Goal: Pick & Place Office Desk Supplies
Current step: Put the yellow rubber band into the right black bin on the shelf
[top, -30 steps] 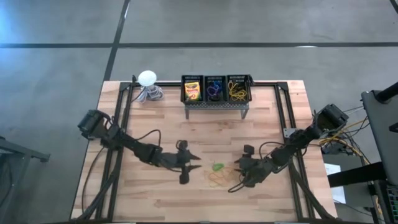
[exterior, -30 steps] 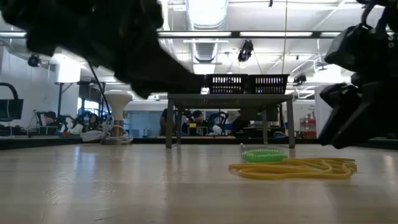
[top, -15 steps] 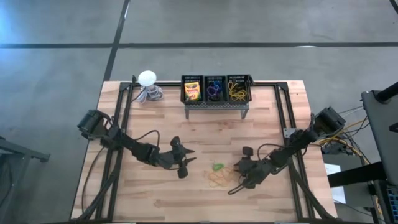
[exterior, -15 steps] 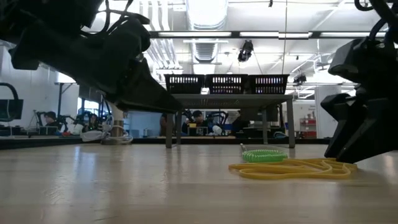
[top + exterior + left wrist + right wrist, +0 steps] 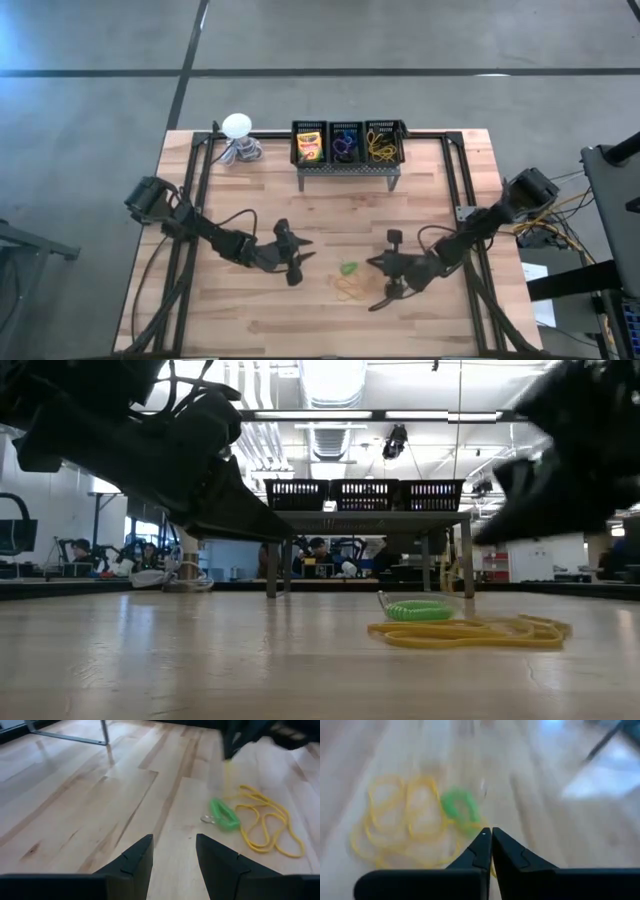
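Note:
A tangle of thin yellow rubber bands (image 5: pixel 350 289) lies on the wooden table near its middle. A small green elastic ring (image 5: pixel 349 268) rests flat just beyond it. My right gripper (image 5: pixel 372 262) is shut and raised just right of the ring. A thin yellow strand (image 5: pixel 447 575) runs down from it. My left gripper (image 5: pixel 303 259) hovers open to the left of the ring, its fingers pointing at the ring (image 5: pixel 224 814). At the far edge, three black baskets (image 5: pixel 348 132) on a stand hold a crayon box (image 5: pixel 309 147), dark rings and more yellow bands. My right gripper pinches one thin yellow rubber band (image 5: pixel 228 772) between its two shut fingertips (image 5: pixel 485 840), coming slanting from above and from the table's right. The strand hangs below the fingers toward the tangle (image 5: pixel 400 820), which lies on the table. Blur hides the exact place of contact.
A white ball-shaped object with a coiled grey base (image 5: pixel 238 128) stands at the far left. Dark metal rails (image 5: pixel 200 170) run along the table's left and right sides. Bare wood lies between the baskets' stand and the grippers.
My right gripper has shut beside the yellow tangle and risen, shifting a little toward the far-left with a yellow strand trailing below it. My left gripper drew back a little toward the table's left edge, then kept still, open. The green ring has stayed in place.

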### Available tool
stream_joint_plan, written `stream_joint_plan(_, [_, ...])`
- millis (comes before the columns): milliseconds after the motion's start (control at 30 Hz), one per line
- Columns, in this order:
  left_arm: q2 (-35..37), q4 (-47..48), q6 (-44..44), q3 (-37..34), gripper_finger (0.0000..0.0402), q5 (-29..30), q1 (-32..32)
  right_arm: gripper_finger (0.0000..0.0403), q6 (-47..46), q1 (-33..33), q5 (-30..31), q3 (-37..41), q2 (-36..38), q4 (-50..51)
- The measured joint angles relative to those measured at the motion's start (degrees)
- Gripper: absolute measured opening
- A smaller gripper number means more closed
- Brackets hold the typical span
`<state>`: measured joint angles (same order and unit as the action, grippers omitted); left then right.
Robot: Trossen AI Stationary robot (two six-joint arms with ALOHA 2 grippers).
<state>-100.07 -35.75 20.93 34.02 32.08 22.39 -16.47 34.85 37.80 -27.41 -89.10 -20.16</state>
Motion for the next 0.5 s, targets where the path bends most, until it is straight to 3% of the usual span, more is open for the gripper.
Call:
stream_joint_plan(333, [0.0, 0.0, 1.02, 0.0, 0.0155, 2.46, 0.07, 0.0008, 24.15, -0.64, 16.07, -9.1, 9.45, -1.39])
stream_joint_plan(500, [-0.02, 0.35, 2.07, -0.9, 0.0155, 2.46, 0.42, 0.0008, 37.76, -4.04, 21.74, -15.06, 14.48, -1.06])
